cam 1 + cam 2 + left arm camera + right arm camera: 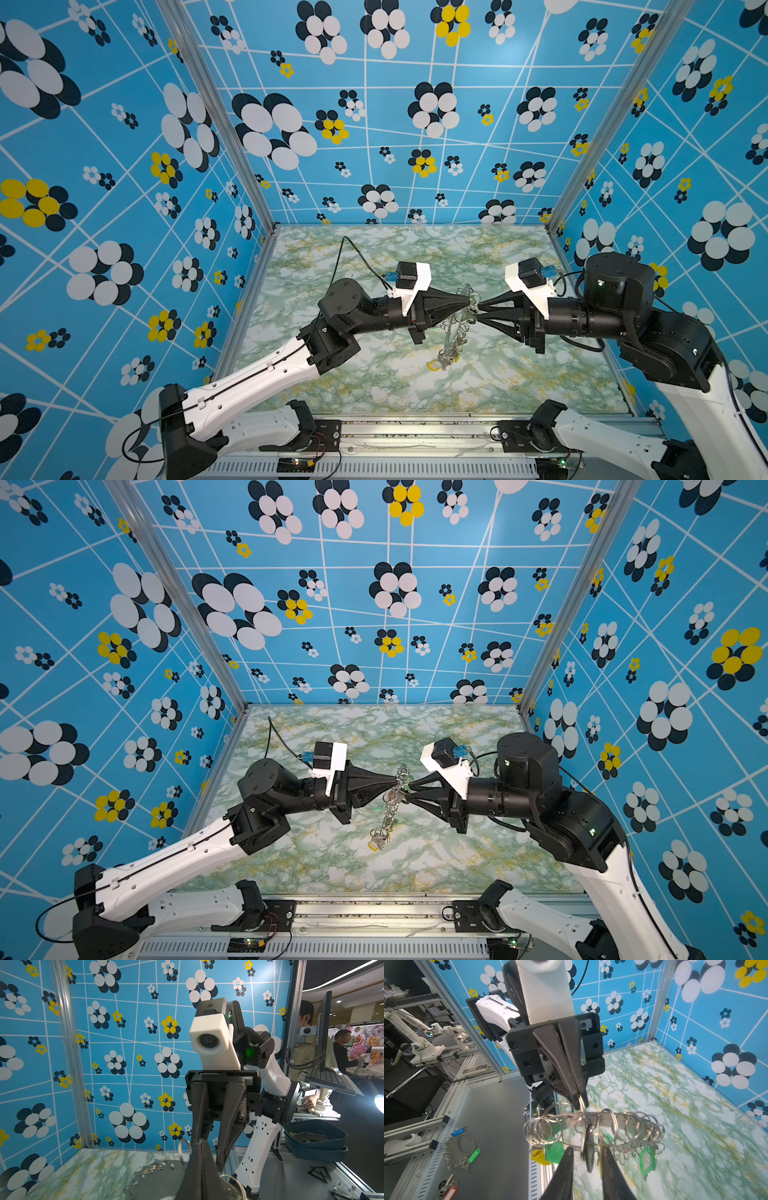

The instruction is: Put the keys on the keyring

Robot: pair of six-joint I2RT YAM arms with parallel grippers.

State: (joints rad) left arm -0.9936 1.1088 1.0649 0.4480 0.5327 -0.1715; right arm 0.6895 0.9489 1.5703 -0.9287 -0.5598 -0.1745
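Left gripper (pixel 580 1103): fingers clamping a wire loop (pixel 583 1108) of the keyring (pixel 619 1119), holding it aloft.
Right gripper (pixel 587 1148): fingers standing apart, bare silver metal piece hanging lengthwise between them.

Twin robot arms, the left arm (pixel 257 380) and the right arm (pixel 698 415), wear white moulded shells between black, screw-capped joint housings. Each ends in a black tapering tool, the left tool (pixel 468 304) and the right tool (pixel 478 312), topped by a white camera block (pixel 419 276) with a blue connector (pixel 390 276). Thin black cables (pixel 353 251) run alongside.
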